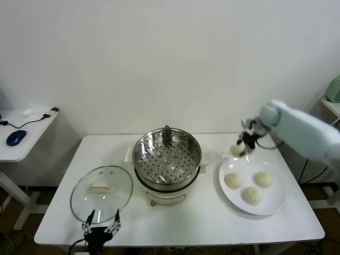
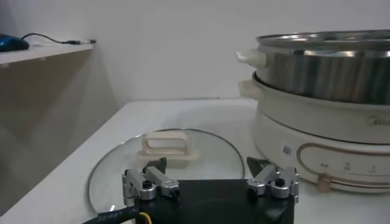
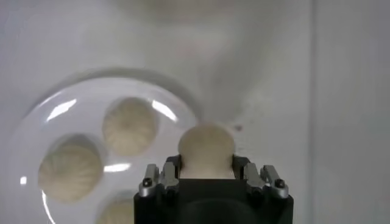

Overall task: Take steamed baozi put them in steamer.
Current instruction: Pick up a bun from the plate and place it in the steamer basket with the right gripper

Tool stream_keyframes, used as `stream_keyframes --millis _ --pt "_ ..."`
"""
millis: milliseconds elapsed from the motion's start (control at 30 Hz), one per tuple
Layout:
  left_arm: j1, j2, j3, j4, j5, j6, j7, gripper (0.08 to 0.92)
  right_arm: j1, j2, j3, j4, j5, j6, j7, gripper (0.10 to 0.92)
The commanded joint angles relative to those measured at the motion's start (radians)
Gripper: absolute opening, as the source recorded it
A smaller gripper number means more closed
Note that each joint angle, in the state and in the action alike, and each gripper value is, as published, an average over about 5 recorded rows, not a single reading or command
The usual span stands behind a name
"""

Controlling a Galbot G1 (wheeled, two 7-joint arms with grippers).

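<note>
My right gripper (image 1: 238,149) is shut on one cream-white baozi (image 1: 236,151) and holds it in the air above the far left rim of the white plate (image 1: 276,204). In the right wrist view that baozi (image 3: 206,150) sits between the fingers. Three more baozi (image 1: 233,180) lie on the plate, also seen in the right wrist view (image 3: 128,126). The steel steamer (image 1: 166,155) with its perforated tray stands at the table's middle, to the left of the held bun; the tray holds nothing. My left gripper (image 1: 101,226) is open and parked at the table's front edge.
The round glass lid (image 1: 101,192) with a white handle lies flat left of the steamer, just beyond the left gripper (image 2: 210,175). A side table (image 1: 26,133) with a blue mouse stands at the far left. A wall runs behind the table.
</note>
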Motion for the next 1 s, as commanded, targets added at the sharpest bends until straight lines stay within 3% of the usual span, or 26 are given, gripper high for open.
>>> stream_keyframes --millis 33,133,233,500,733,1000 --pt "-0.001 0.0 0.014 -0.004 0.008 0.001 0.0 0.823 0.401 0.122 -0.236 0.234 0.235 0.142 -0.038 0.568" --pt "-0.008 0.002 0.019 0.002 0.009 0.001 0.0 0.823 0.404 0.224 -0.254 0.332 0.197 0.26 -0.019 0.568" --pt "-0.013 0.007 0.022 0.006 0.008 0.002 0.0 0.823 0.333 0.295 -0.245 0.326 0.049 0.422 0.006 0.568" --pt "-0.015 0.019 0.039 0.011 0.011 0.001 -0.001 0.823 -0.022 0.41 -0.023 -0.035 -0.453 0.797 0.024 0.568" --pt "-0.012 0.018 0.061 0.018 0.022 -0.007 -0.008 0.823 -0.185 0.505 0.133 -0.287 -0.613 0.815 0.063 0.568" --pt "-0.01 0.019 0.066 0.024 0.023 -0.017 -0.022 0.823 -0.252 0.577 0.211 -0.428 -0.698 0.815 0.122 0.568"
